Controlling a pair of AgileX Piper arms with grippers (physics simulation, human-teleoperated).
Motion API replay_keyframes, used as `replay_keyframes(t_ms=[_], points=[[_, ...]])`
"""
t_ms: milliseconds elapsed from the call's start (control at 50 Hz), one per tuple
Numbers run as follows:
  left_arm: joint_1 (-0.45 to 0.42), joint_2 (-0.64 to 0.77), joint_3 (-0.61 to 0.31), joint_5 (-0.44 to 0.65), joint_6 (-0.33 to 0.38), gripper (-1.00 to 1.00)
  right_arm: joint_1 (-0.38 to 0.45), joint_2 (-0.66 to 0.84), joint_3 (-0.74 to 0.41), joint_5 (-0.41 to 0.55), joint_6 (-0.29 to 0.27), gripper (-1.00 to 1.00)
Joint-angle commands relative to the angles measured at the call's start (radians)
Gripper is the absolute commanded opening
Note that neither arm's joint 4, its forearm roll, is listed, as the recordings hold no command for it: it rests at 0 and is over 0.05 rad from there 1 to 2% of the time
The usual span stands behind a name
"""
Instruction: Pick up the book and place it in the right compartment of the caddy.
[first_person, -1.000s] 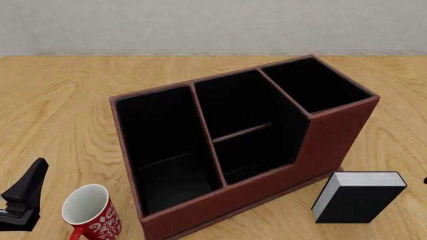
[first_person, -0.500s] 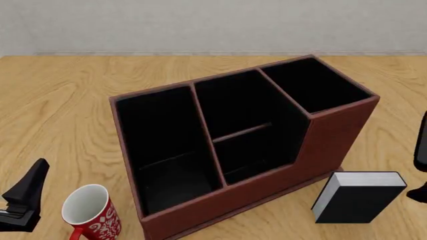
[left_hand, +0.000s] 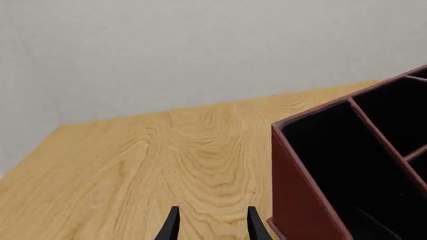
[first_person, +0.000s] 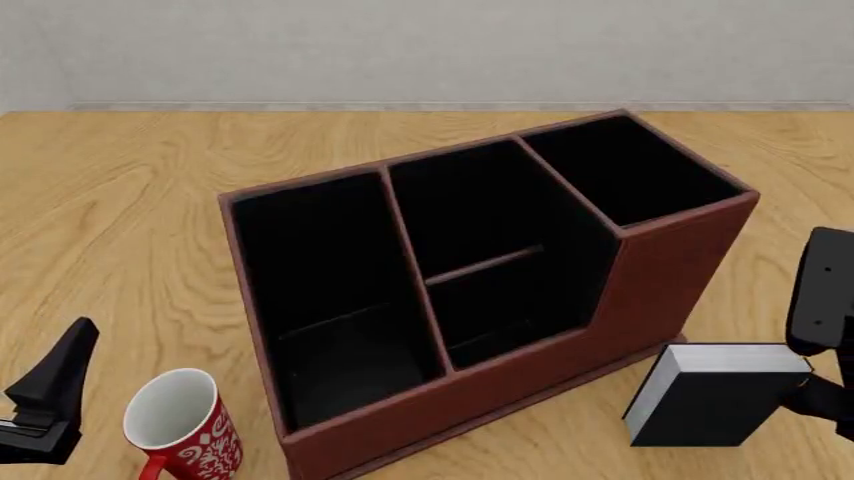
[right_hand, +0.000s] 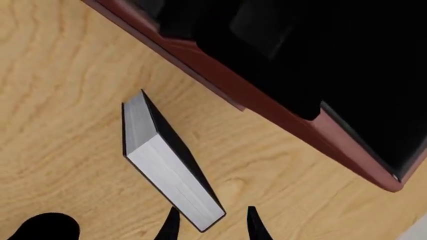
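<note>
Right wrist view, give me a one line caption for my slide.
Open right gripper above the book standing on the wooden table beside the caddy.

The book (first_person: 714, 395), black-covered with a white page block, stands upright near the tabletop's front right corner, just beside the caddy (first_person: 667, 280). The maroon, black-lined caddy stands mid-tabletop, angled; its right compartment (first_person: 627, 170) is empty.

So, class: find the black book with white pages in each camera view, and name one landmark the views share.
Front view: the book stands at lower right, in front of the caddy's right end.
Left wrist view: not in it.
Right wrist view: left of centre, white page edges showing.
Shared landmark: the maroon caddy.
</note>
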Motion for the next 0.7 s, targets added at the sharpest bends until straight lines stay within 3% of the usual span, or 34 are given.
replay_keyframes(t_ms=[20, 540, 560, 700], points=[[0.001, 0.000, 0.000, 0.002, 0.002, 1.00, 0.036, 0.020, 0.031, -0.033, 0.042, 1.00], [0.004, -0.001, 0.000, 0.006, 0.006, 1.00, 0.114, 0.030, 0.067, -0.044, 0.101, 1.00], [0.004, -0.001, 0.000, 0.007, 0.006, 1.00, 0.118, 0.025, 0.068, -0.040, 0.098, -1.00], [0.003, -0.001, 0.000, 0.009, 0.013, 1.00, 0.152, 0.008, 0.063, 0.004, 0.133, -1.00]])
